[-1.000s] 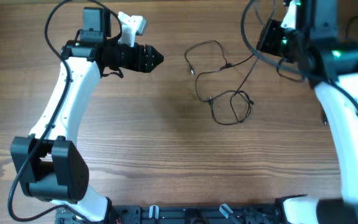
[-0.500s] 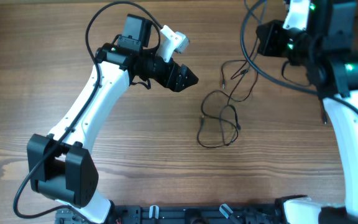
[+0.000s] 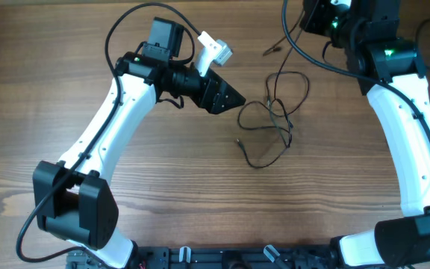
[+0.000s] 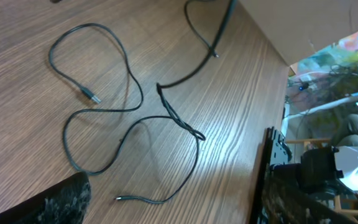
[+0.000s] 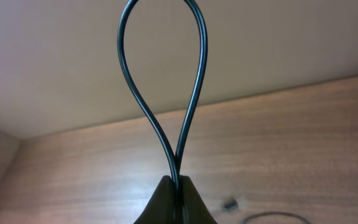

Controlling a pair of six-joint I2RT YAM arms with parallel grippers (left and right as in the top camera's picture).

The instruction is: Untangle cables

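Though in right claw (image 5: 178,186), cables (image 4: 180,122) in loops.

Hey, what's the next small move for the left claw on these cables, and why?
Probably lower the left claw onto the twisted crossing and pinch it. That claw is open right beside the cables, while the right claw is shut on a cable loop, so anchoring the crossing might let the strands part.

Bare tabletop (image 3: 200,194) around the cables (image 3: 281,123); left arm (image 3: 118,112) just beside them
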